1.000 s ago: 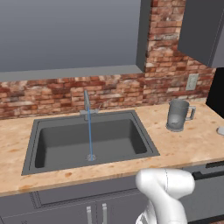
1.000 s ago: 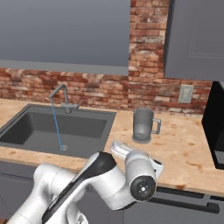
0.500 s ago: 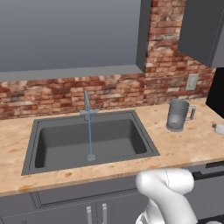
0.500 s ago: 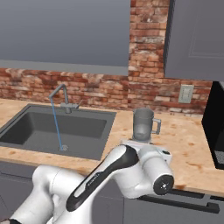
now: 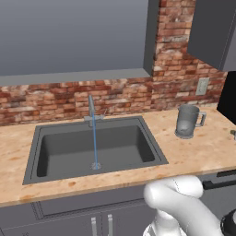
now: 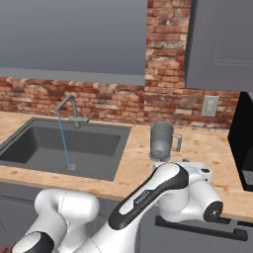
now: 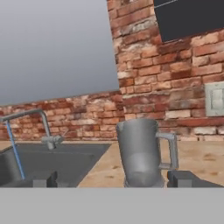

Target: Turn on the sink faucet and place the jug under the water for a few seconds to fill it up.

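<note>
Water (image 5: 94, 143) runs in a thin blue stream from the grey sink faucet (image 5: 91, 108) down to the drain of the dark sink (image 5: 138, 143). The translucent grey jug (image 5: 187, 120) stands upright on the counter to the right of the basin, its handle pointing right. In the hand view my gripper (image 7: 114, 180) is open, its fingertips (image 7: 188, 178) spread wide at counter height. The jug (image 7: 142, 153) stands just beyond them with nothing held. The faucet (image 7: 41, 120) and water (image 7: 14, 151) lie off to the left. In the right base view the jug (image 6: 161, 142) stands right behind my white arm.
A brick backsplash runs behind the counter, with a wall outlet (image 6: 210, 105) right of the jug. A dark appliance (image 6: 244, 143) stands at the counter's far right. Cabinets hang above. Bare wooden counter (image 5: 198, 152) lies around the jug.
My arm has swung to the right and forward, bringing the hand up close in front of the jug. The water keeps running and the jug has not moved.
</note>
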You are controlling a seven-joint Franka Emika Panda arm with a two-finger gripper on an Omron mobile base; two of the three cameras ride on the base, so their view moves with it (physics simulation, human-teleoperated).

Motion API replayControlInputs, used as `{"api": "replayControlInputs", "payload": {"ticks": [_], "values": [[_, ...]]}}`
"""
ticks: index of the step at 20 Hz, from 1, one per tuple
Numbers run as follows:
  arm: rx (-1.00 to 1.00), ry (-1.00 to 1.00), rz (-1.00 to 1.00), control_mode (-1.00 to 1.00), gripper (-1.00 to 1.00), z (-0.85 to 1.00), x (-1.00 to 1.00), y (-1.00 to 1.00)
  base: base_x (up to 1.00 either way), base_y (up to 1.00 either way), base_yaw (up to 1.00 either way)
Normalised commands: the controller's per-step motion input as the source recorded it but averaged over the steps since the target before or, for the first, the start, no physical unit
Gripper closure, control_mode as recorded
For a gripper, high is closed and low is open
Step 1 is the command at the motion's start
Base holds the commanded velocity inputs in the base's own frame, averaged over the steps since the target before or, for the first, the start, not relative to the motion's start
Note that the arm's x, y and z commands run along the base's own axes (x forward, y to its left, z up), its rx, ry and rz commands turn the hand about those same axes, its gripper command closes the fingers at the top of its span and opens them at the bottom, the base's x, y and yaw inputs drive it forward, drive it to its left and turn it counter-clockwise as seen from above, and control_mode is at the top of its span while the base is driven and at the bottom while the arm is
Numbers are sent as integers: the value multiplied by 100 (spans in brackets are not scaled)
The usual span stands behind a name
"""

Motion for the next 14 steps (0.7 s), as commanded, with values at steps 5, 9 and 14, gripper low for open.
{"api": "replayControlInputs", "payload": {"ticks": [5,9,14], "values": [[-11,-12,14,-100,-100,-24,40,-14,0,0,0],[-10,-7,24,-100,-100,-45,64,-9,0,0,0],[-3,0,25,-100,-100,-38,75,-23,0,0,0]]}}
